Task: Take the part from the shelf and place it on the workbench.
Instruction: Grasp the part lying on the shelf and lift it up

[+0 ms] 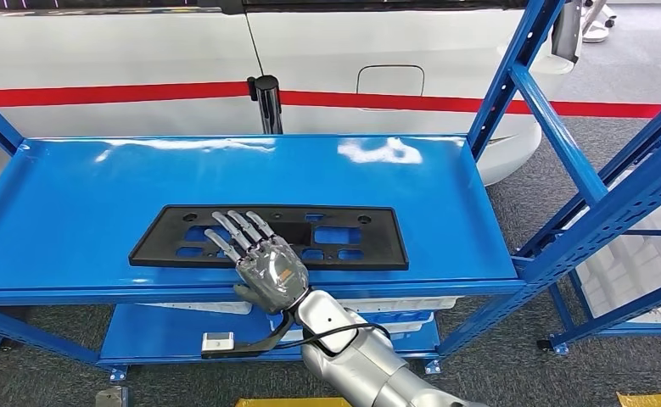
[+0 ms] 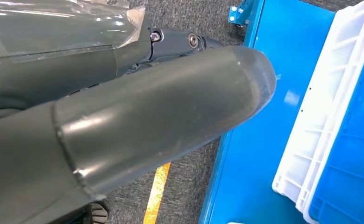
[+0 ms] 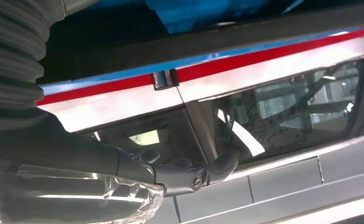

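Right hand (image 1: 263,259) reaches over the black part (image 1: 327,237), fingers spread

Head view looks down on the shelf (image 1: 72,212); wrist views close-up.

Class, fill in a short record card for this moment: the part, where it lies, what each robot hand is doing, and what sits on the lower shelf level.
Part: flat black plate with cut-out holes
Location: lying flat on the top level of the blue shelf, not yet lifted
Right hand: fingers spread, reaching over the near edge of the plate; whether it touches cannot be told
Left hand: low beside the shelf, holding nothing visible; finger pose unclear
Lower level: white crate
Behind the shelf: white car behind a red barrier belt
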